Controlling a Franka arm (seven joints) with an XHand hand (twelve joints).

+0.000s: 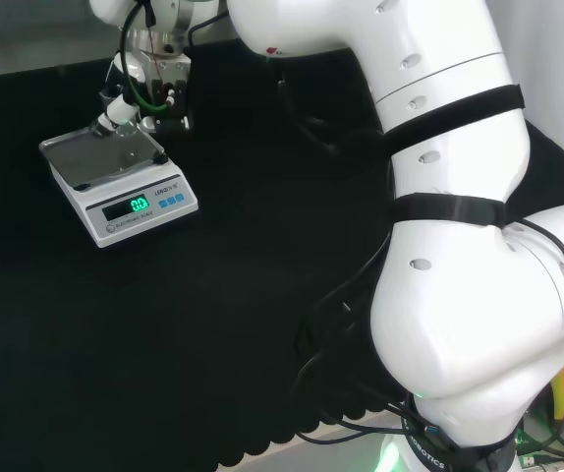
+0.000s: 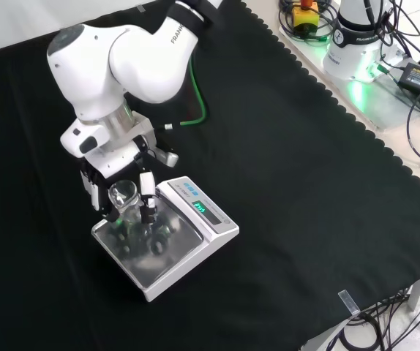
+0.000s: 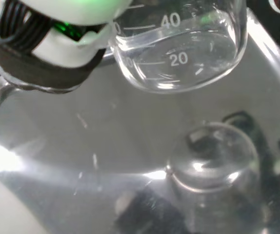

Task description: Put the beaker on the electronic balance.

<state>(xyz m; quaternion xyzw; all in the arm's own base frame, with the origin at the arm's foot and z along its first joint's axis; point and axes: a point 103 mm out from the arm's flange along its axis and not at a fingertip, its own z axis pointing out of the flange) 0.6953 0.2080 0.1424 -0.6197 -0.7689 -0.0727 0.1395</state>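
A small clear glass beaker with printed graduations hangs upright just above the steel pan of the electronic balance, over the pan's far left part in the front view. My hand is shut on the beaker, with black and white fingers curled at both sides of it. In the wrist view the beaker's rounded base floats clear of the shiny pan, which mirrors it. A finger presses its wall. In the head view the hand is over the far edge of the balance, whose display glows green.
The arm's white links take up the right of the head view. Cables and power boxes lie beyond the cloth's scalloped edge at the front view's top right. Black cloth spreads around the balance.
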